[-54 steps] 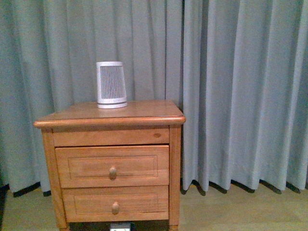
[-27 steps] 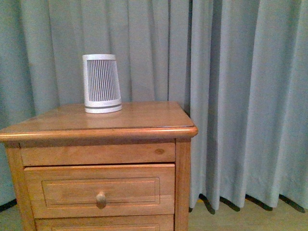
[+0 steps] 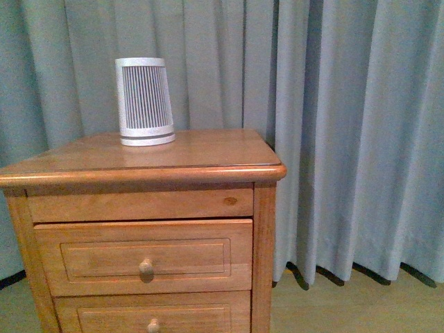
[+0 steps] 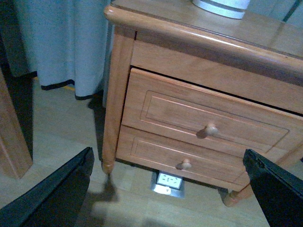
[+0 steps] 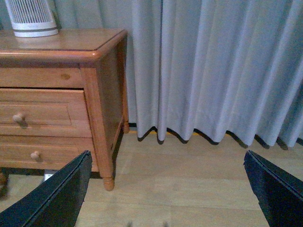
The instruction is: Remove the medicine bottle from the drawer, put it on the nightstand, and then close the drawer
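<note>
You have the nightstand (image 3: pixel 139 170) square ahead in the front view, against a grey-blue curtain (image 3: pixel 347 139); its upper drawer (image 3: pixel 208 257) looks pushed in, knob (image 3: pixel 146 267) facing you, with the lower drawer (image 3: pixel 208 316) beneath; the medicine bottle shows in none of your views, so you cannot tell where it lies; on the top, toward the back left, a white-and-grey ribbed device (image 3: pixel 144 100) stands upright; your left gripper (image 4: pixel 168 152) hangs in front of the drawers with its dark fingers (image 4: pixel 61 189) spread wide and nothing between them; your right gripper (image 5: pixel 166 153) is likewise spread wide and empty, off the cabinet's right side above the wooden floor (image 5: pixel 189 179).
</note>
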### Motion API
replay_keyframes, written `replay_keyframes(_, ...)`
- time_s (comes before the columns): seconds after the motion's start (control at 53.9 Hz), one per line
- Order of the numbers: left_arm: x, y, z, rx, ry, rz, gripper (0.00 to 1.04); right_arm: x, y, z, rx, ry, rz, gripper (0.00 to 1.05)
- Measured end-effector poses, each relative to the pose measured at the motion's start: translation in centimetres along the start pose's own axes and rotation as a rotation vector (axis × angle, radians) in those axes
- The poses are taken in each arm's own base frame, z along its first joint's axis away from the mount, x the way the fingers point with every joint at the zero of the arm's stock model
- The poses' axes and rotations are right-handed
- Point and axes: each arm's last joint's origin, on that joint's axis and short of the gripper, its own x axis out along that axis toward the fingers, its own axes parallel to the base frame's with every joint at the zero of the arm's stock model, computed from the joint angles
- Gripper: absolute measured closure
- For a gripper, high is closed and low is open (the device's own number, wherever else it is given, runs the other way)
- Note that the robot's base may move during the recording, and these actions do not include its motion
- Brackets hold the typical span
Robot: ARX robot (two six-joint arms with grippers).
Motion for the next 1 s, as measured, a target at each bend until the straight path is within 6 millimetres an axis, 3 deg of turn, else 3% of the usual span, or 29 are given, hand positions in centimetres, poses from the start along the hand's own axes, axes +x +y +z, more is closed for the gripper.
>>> replay_keyframes(0.13,4.3,-2.2,-2.5,0.014,0.068,-0.004,0.07,0.0,0.0,0.0,0.000,0.000,0.000,0.07)
replay_keyframes(0.427,11.1,-6.5,-6.4,0.064,0.120,-0.045,0.07,0.0,0.0,0.0,0.000,0.000,0.000,0.07)
replay_keyframes(0.854,17.6,-9.8,-9.5,0.163,0.118,-0.188,0.07,0.0,0.0,0.0,0.000,0.000,0.000,0.07)
replay_keyframes(1.003,19.0,-9.8,-9.9,0.198,0.103,-0.199,0.07,0.0,0.0,0.0,0.000,0.000,0.000,0.07)
